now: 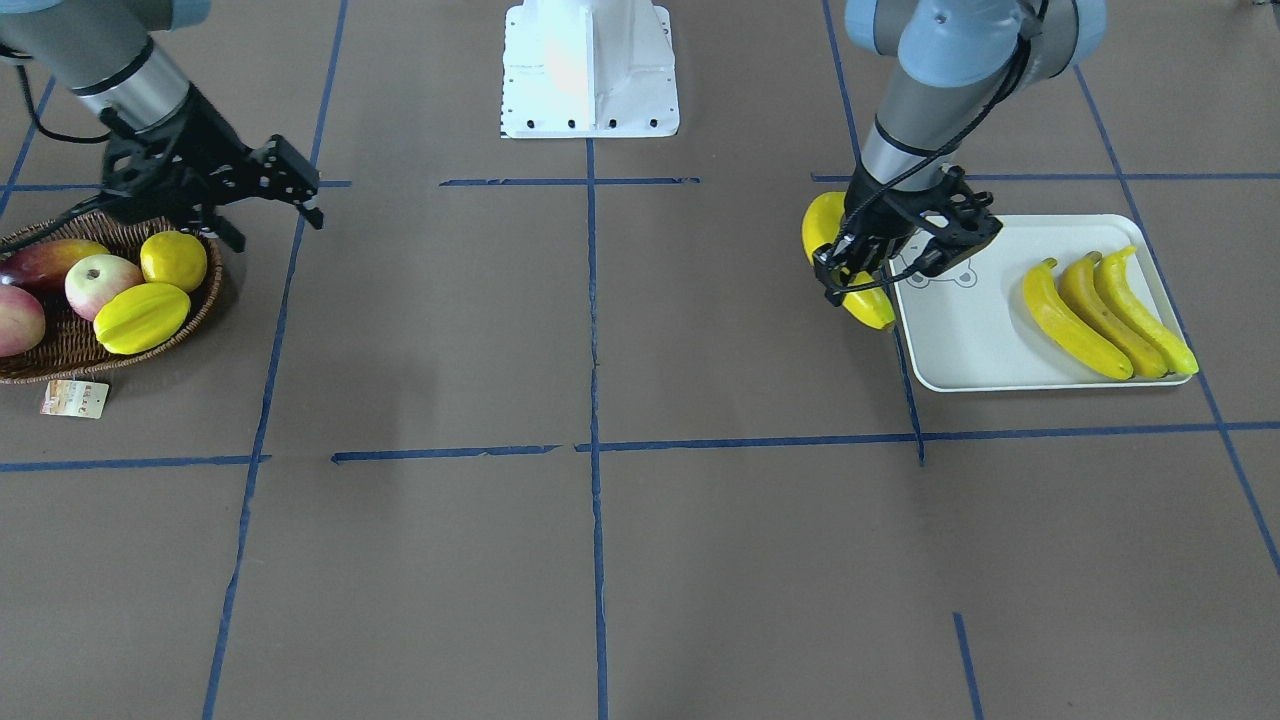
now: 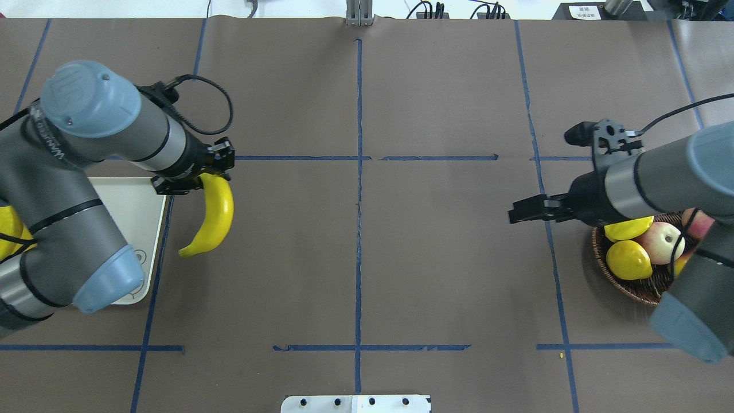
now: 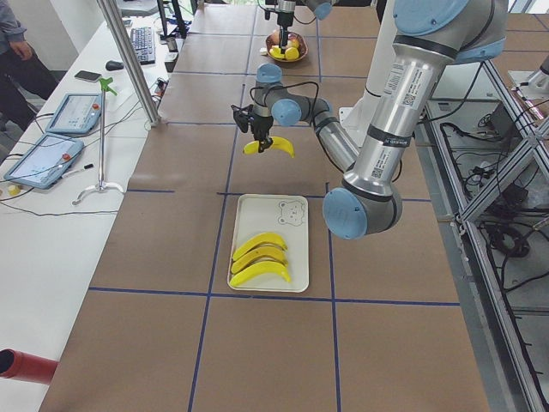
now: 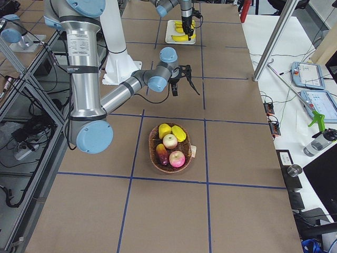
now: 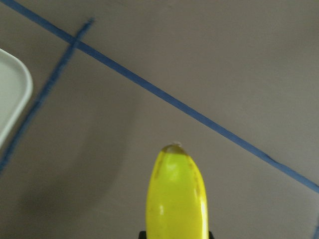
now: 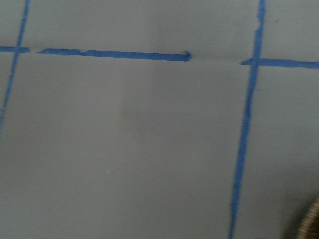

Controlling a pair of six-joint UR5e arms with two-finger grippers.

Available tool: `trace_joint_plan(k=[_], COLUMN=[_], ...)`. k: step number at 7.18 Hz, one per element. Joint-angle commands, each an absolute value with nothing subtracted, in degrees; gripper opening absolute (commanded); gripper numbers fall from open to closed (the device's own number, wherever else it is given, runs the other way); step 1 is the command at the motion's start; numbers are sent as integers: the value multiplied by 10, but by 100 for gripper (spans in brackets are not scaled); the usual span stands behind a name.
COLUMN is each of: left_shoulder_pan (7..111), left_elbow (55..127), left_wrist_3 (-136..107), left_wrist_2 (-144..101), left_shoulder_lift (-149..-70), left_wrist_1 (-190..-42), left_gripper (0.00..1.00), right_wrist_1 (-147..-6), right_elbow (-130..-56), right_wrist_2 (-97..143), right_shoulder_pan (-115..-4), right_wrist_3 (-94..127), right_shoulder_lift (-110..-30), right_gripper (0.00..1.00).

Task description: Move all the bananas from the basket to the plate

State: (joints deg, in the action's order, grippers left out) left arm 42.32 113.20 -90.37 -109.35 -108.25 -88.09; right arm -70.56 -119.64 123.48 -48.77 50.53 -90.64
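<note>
My left gripper (image 1: 850, 275) is shut on a yellow banana (image 1: 866, 306) and holds it above the table just beside the edge of the white bear plate (image 1: 960, 345). The held banana also shows in the overhead view (image 2: 215, 215) and fills the bottom of the left wrist view (image 5: 177, 199). Three bananas (image 1: 1108, 315) lie side by side on the plate's far side. My right gripper (image 1: 280, 230) is open and empty, above the table next to the wicker basket (image 1: 60, 350). I see no banana in the basket.
The basket holds a starfruit (image 1: 140, 317), a lemon (image 1: 173, 260), an apple (image 1: 102, 284) and reddish fruit (image 1: 20, 320); its paper tag (image 1: 75, 398) lies on the table. The robot's white base (image 1: 590, 70) is at the middle back. Blue tape lines cross the brown table.
</note>
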Motion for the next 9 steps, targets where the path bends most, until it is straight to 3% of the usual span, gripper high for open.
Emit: trace_joint_plan(k=[1, 3, 5, 6, 7, 8, 9], left_shoulder_pan=[473, 514, 519, 521, 521, 521, 540], left_elbow=[1151, 1126, 1021, 966, 942, 945, 951], left_wrist_3=[-901, -967, -997, -992, -964, -910, -897], left_wrist_2=[-1086, -1086, -1086, -1086, -1087, -1087, -1112], left_shoulder_lift=[-983, -949, -932, -932, -925, -905, -904], left_wrist_1=[-869, -933, -1086, -1145, -1187, -1197, -1191], left_gripper=[5, 5, 5, 21, 55, 99, 100], right_wrist_1=[-754, -788, -850, -871, -889, -900, -901], right_elbow=[-1188, -1173, -1166, -1166, -1164, -1155, -1150], right_wrist_2=[1302, 1332, 1349, 1349, 1349, 1349, 1349], right_shoulder_pan=[-607, -685, -751, -775, -799, -821, -830], right_wrist_3=[267, 128, -1, -37, -84, -114, -127], right_shoulder_lift=[-989, -1016, -1025, -1028, -1037, -1039, -1041], right_gripper=[100, 100, 100, 100, 100, 100, 100])
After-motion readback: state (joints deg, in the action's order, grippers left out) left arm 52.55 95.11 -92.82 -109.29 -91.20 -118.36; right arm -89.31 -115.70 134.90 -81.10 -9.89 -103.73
